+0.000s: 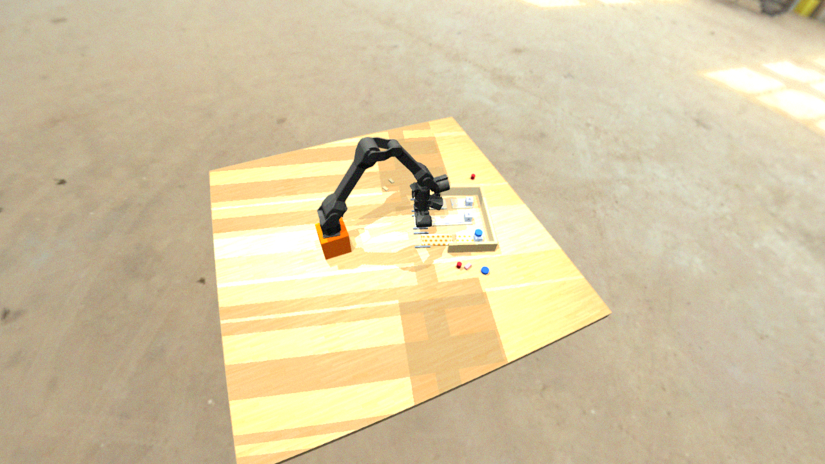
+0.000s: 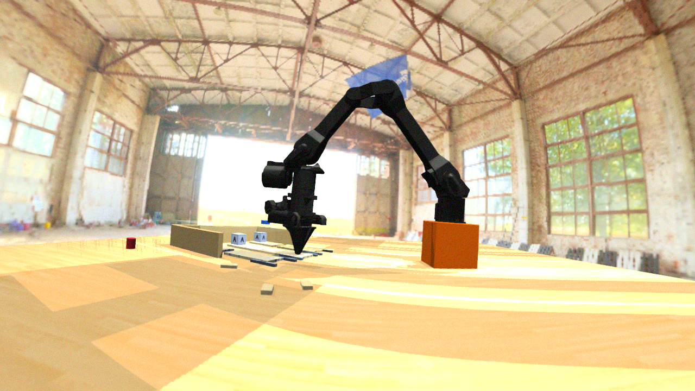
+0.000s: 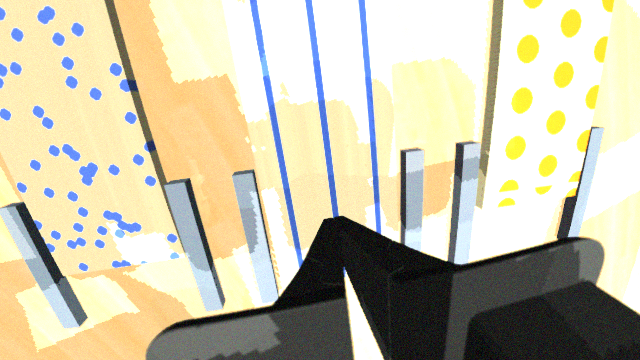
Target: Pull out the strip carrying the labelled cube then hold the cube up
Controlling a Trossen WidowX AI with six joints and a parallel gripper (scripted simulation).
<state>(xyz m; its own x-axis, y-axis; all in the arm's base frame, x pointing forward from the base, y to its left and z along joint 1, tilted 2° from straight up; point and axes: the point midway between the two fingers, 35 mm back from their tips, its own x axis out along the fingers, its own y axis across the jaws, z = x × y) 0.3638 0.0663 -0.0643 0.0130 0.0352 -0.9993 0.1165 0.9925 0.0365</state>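
Observation:
My gripper (image 1: 423,222) (image 2: 298,251) (image 3: 334,226) is shut and empty, its tips low over the near end of the middle, blue-lined strip (image 1: 452,220) (image 3: 321,100). I cannot tell if they touch it. That strip looks unbroken where it shows, with a pale cube (image 1: 468,216) at its far end. The blue-dotted strip (image 3: 60,100) lies left in the wrist view; another cube (image 1: 468,202) stands on its line, past what looks like a gap. The yellow-dotted strip (image 1: 436,239) (image 3: 545,100) seems to have a seam; a blue-topped object stands at its far end. Two cubes (image 2: 238,238) (image 2: 260,237) show the letter A.
A low tan wall (image 1: 472,248) (image 2: 196,239) surrounds the strips' far ends. Grey guide bars (image 3: 412,195) flank their near ends. A red cylinder (image 1: 472,176) (image 2: 130,243), a blue disc (image 1: 485,270), a pink block (image 1: 467,266) and small tan blocks (image 2: 266,289) lie outside.

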